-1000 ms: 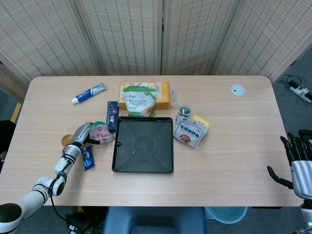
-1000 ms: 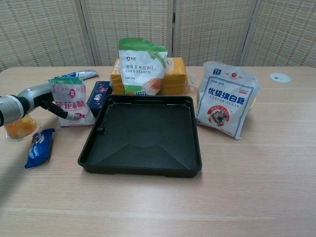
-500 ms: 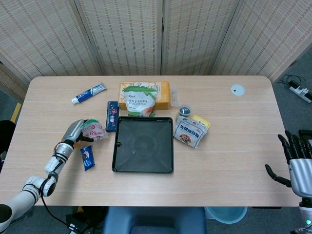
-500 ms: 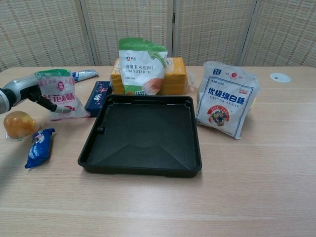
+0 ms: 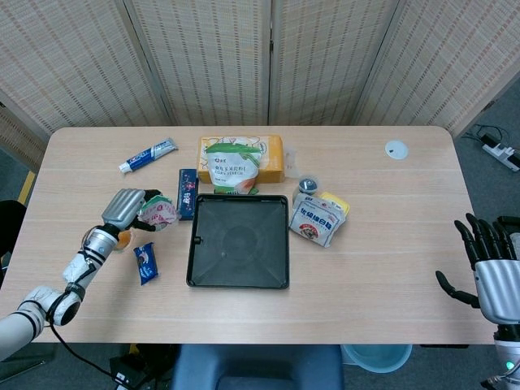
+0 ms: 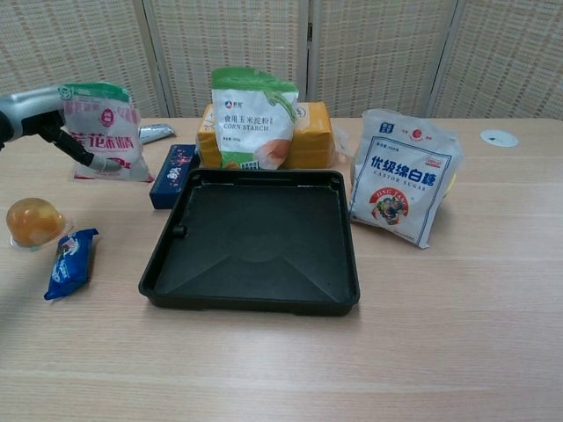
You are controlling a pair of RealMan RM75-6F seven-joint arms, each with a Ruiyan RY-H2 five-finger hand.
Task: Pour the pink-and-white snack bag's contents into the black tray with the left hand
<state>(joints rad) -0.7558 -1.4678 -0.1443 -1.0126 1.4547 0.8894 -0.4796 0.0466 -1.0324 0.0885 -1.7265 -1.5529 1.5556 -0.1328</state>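
Note:
My left hand [image 5: 123,209] [image 6: 35,114] grips the pink-and-white snack bag [image 5: 158,211] [image 6: 105,132] around its side and holds it upright above the table, left of the black tray [image 5: 238,241] [image 6: 255,242]. The tray lies flat in the middle with nothing in it. In the head view my right hand [image 5: 490,266] hangs off the table's right edge, fingers spread and holding nothing.
A green-topped corn starch bag [image 6: 253,117] and a yellow box [image 6: 312,132] stand behind the tray, a white sugar bag [image 6: 403,176] at its right. Left of the tray are a dark blue box [image 6: 171,174], a small blue packet [image 6: 70,262], an orange jelly cup [image 6: 32,221] and a toothpaste tube [image 5: 148,154].
My left hand has lifted the snack bag up off the table and carried it back and to the left. The right hand has barely shifted.

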